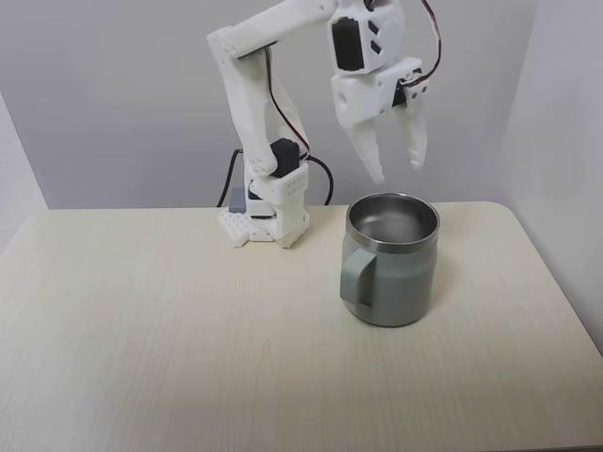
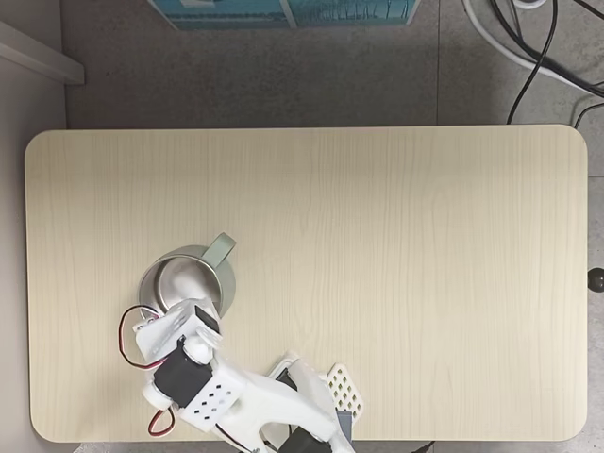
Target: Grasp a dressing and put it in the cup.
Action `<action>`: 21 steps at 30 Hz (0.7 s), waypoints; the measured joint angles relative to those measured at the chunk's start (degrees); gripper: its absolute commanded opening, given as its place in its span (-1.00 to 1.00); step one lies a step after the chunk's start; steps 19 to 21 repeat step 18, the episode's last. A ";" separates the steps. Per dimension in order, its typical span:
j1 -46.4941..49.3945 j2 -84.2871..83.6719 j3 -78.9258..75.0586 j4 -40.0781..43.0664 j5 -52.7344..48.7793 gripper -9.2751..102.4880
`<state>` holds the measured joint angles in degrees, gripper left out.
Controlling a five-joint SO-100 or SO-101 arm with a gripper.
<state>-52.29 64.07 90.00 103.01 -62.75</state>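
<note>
Gripper (image 1: 398, 172) is hanging above the cup (image 1: 393, 282), fingers pointing down and spread apart w/ nothing between them. In a fixed view from the front, fingertips are sitting just over the steel rim, not touching it. Cup is standing upright on the table (image 1: 170, 330), handle facing the camera-left side there; the top-down fixed view is showing the handle (image 2: 223, 247) pointing up-right and the gripper body overlapping the cup's lower edge. Dressing: can't tell where it is; cup interior is looking bare steel, but part of it is hidden by the near wall and the arm. Arm base (image 1: 268, 215) is sitting behind the cup.
</note>
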 measured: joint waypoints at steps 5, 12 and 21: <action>0.00 0.00 0.00 0.00 2.29 -0.49; -0.09 0.18 0.00 -1.05 4.57 -0.50; -0.09 1.41 -0.18 -2.81 4.83 -0.50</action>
